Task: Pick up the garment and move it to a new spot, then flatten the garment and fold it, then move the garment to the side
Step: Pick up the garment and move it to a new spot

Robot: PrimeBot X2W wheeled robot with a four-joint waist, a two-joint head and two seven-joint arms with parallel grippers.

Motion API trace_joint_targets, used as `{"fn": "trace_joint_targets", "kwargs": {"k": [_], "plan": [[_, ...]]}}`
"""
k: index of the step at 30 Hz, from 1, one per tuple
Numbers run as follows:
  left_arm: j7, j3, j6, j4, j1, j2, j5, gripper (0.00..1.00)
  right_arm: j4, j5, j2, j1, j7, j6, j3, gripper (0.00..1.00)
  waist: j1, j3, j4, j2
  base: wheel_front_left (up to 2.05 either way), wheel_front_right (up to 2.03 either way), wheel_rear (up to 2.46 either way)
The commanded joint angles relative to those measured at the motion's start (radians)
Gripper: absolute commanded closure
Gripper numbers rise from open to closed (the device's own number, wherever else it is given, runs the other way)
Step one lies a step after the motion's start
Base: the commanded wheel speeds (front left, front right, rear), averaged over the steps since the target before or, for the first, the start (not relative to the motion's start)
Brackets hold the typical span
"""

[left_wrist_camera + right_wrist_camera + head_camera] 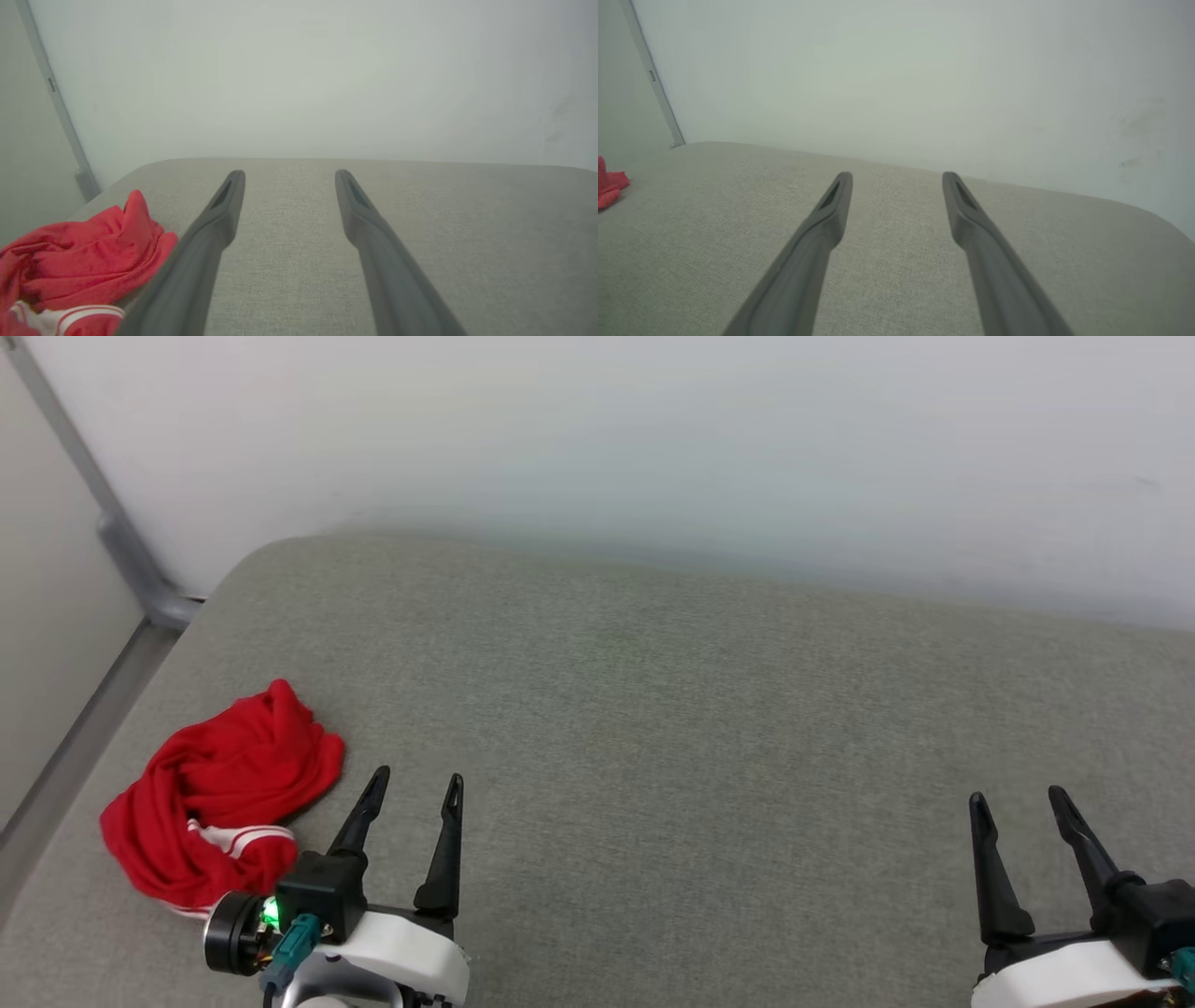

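The garment (219,793) lies crumpled in a red heap near the left edge of the grey surface, with a strip of white-and-red striped trim showing at its near side. In the left wrist view the garment (79,261) sits just left of my fingers. My left gripper (417,782) stands open just right of the heap, nothing between its fingers, and the same gap shows at the left gripper (288,173). My right gripper (1018,795) is open far to the right over bare fabric; from its wrist the right gripper (896,175) is empty and the garment (609,189) peeks in at the left edge.
The grey upholstered surface (700,737) spreads wide between and beyond both arms. A pale wall (653,439) rises behind it. A grey metal post (117,527) runs down the left, where the surface's edge drops off.
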Motion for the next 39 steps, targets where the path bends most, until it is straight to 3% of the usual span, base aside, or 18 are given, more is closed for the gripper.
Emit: {"fn": "trace_joint_targets", "kwargs": {"k": [1, 13, 21, 30, 39], "plan": [[-0.008, 0.011, -0.006, -0.002, -0.012, -0.005, 0.018, 0.00, -0.011, -0.019, 0.001, 0.002, -0.008, 0.000, 0.008, 0.00, 0.0000, 0.005, 0.052, 0.0000, 0.00, 0.00, 0.00], [-0.007, 0.094, -0.039, 0.008, -0.002, -0.034, 0.015, 0.00, -0.016, 0.002, 0.001, 0.005, -0.024, 0.000, 0.052, 0.00, 0.0000, 0.009, 0.233, 0.0000, 0.00, 0.00, 0.00], [-0.007, 0.129, -0.054, 0.012, 0.003, -0.044, 0.027, 0.00, -0.021, -0.002, 0.001, -0.009, -0.028, 0.000, 0.075, 0.00, 0.0000, 0.012, 0.305, 0.0000, 0.00, 0.00, 0.00], [-0.007, 0.159, -0.065, 0.026, -0.014, -0.048, 0.039, 0.00, -0.022, -0.005, 0.001, -0.013, -0.018, 0.000, 0.085, 0.00, 0.0000, 0.024, 0.316, 0.0000, 0.00, 0.00, 0.00], [-0.005, 0.194, -0.075, 0.150, -0.195, -0.012, 0.019, 0.00, -0.072, -0.050, 0.001, -0.067, 0.031, 0.000, 0.097, 0.00, 0.0000, 0.139, 0.251, 0.0000, 0.00, 0.00, 0.00]]}}
